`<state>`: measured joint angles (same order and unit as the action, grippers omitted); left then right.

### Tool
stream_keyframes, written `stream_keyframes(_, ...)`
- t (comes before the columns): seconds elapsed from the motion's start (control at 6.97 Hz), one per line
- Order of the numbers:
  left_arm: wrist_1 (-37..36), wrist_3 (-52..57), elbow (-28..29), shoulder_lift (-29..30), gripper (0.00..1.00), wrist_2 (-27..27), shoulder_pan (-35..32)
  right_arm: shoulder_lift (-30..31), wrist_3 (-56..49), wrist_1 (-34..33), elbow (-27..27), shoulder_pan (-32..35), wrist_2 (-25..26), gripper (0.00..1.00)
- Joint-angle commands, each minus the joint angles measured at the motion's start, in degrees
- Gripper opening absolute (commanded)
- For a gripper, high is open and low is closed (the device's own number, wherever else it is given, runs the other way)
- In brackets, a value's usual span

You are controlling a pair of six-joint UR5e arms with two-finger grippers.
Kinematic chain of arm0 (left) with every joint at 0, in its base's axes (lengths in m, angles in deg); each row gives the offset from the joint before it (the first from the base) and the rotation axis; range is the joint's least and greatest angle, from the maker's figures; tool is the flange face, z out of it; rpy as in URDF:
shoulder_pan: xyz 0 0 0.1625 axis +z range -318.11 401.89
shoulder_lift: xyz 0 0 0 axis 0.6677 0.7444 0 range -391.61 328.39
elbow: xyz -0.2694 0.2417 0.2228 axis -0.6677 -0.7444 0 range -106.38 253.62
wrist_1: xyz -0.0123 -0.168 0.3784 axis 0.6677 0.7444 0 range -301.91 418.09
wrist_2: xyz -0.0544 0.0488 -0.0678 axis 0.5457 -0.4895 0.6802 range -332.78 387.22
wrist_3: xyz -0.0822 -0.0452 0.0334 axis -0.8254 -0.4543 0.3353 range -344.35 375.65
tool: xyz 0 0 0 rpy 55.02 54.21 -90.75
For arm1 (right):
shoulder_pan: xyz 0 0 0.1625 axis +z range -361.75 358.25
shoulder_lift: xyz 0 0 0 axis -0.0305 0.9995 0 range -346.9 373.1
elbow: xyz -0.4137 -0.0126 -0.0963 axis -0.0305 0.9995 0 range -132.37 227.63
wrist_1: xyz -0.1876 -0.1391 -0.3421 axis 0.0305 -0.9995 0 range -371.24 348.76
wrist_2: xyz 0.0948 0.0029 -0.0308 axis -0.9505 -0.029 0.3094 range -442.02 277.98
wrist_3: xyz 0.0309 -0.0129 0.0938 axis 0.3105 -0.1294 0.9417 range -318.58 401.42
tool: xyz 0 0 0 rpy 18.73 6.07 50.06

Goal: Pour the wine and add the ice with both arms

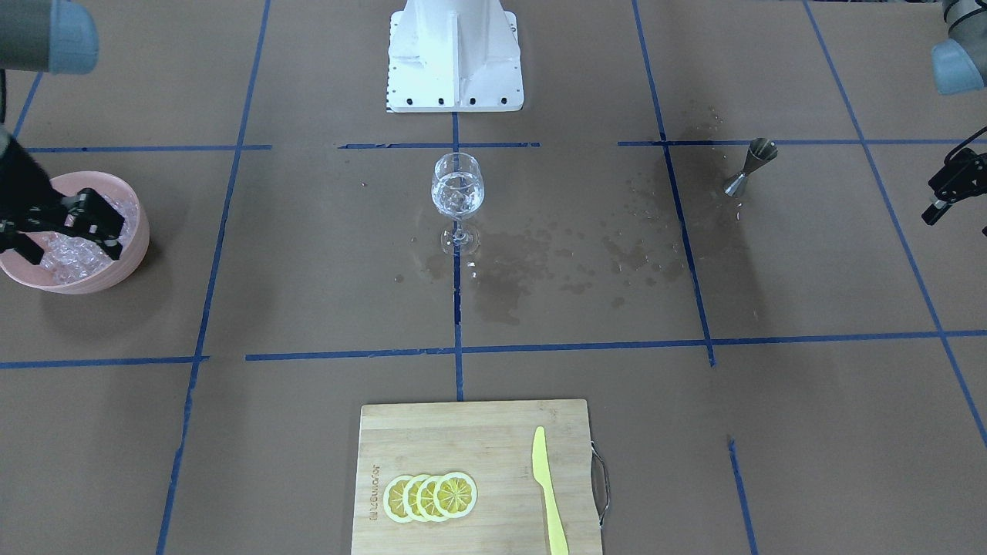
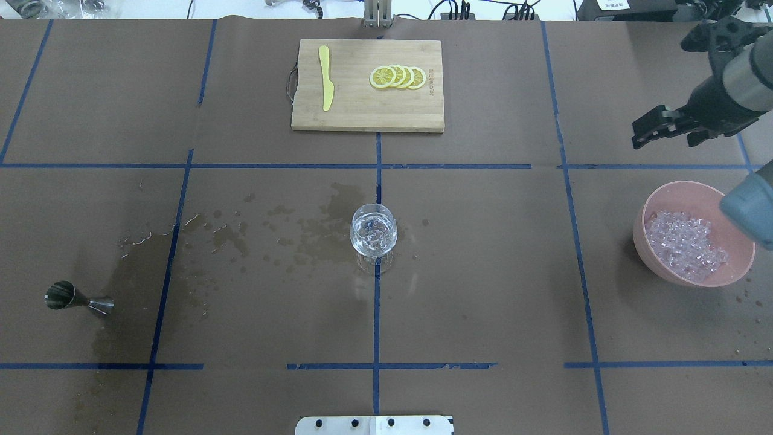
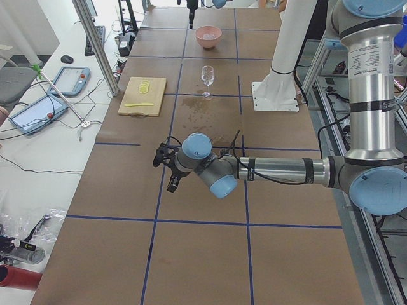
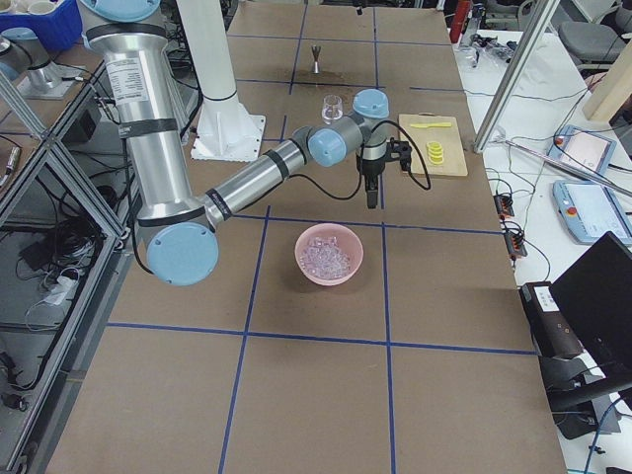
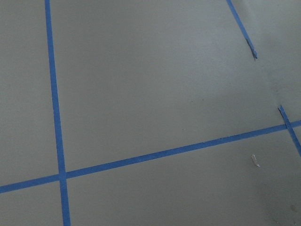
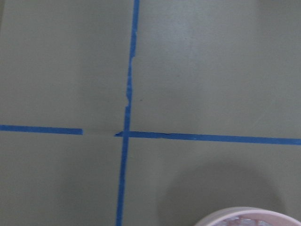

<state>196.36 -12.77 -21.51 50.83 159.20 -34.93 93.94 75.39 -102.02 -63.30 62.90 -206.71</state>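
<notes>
Adding ice is judged to be the step in hand. The wine (image 1: 458, 202) is taken to be already in the wine glass (image 2: 374, 232), where only glints are seen; whether cubes are also in it cannot be told. The right pincer (image 2: 663, 140) is held above the table with its fingers apart and nothing between them, its long axis pointed roughly downward. The ice (image 2: 685, 244) is heaped in a pink bowl (image 2: 679, 194) below that pincer and offset toward the robot's side of it, so that only the rim is caught at the bottom edge of the right wrist view. The glass is well apart from this pincer, toward the robot's left. For a sound pick, the pincer should be brought squarely over the heap, lowered with fingers apart, and closed on one cube without the bowl wall being struck. Slippage of the glassy cubes is to be expected, so a slow carry is advised. No long axis is noted in the heap. The bowl opens upward, and the glass stands upright, stem vertical. The left pincer (image 3: 163, 173) is seen empty, fingers seemingly apart, with a jigger (image 2: 66, 297) standing between it and the glass.
</notes>
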Motion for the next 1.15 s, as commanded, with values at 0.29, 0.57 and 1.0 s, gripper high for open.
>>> stream_keyframes(0.29, -1.1, 14.9, 0.3, 0.0, 1.00, 2.4, -1.2, 4.5, -27.2, -0.2, 10.6, 16.6, -7.9, 1.00)
stream_keyframes(0.57, -6.7, 16.0, -0.3, 0.1, 1.00, 3.0, -1.7, 4.5, -33.4, -0.2, 14.2, 18.8, -7.9, 1.00)
stream_keyframes(1.0, -22.5, 24.3, -2.4, 0.7, 1.00, 4.8, -4.2, 4.5, -37.4, -0.2, 17.3, 21.0, -9.6, 1.00)
